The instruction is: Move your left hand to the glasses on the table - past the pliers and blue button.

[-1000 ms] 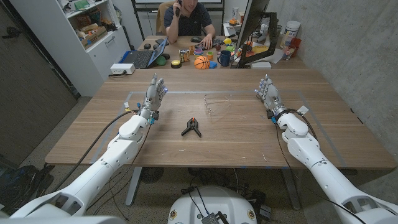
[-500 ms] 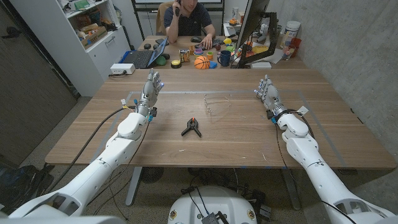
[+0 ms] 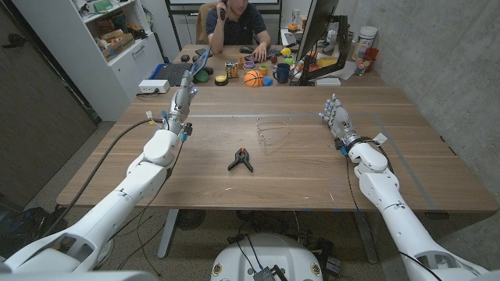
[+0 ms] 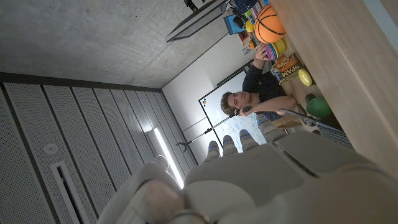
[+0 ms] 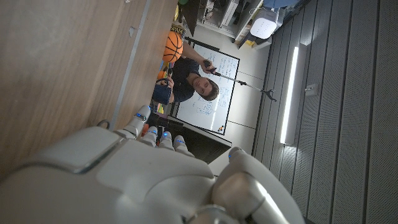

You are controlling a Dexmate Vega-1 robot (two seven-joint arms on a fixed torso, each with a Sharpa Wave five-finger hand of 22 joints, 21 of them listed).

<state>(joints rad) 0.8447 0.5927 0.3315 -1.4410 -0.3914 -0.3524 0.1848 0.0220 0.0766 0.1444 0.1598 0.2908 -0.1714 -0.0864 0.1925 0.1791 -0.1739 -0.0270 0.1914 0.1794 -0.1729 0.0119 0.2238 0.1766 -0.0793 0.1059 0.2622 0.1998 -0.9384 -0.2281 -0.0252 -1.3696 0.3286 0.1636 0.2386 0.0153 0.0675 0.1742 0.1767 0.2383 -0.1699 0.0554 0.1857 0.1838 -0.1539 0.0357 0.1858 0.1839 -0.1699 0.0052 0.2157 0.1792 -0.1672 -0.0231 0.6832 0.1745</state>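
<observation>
Clear-framed glasses (image 3: 271,129) lie on the wooden table (image 3: 312,168) past its middle. Black pliers with orange tips (image 3: 241,161) lie nearer to me, a little left of the glasses. My left hand (image 3: 181,103) is raised over the far left part of the table, well left of both, fingers stretched away from me and holding nothing. In the left wrist view the left hand (image 4: 249,180) points toward the back of the room. My right hand (image 3: 336,117) stands on the right side, fingers extended and holding nothing, and my right hand (image 5: 143,174) shows the same in its wrist view.
A second table behind carries a laptop (image 3: 178,72), a small basketball (image 3: 253,78), a mug (image 3: 282,73) and a monitor (image 3: 316,35). A person (image 3: 234,22) sits there holding a long grabber tool. A white box (image 3: 154,86) and a shelf (image 3: 117,35) stand at the far left.
My left hand has lifted and moved away from me toward the table's far left edge. The right hand, glasses and pliers have stayed put.
</observation>
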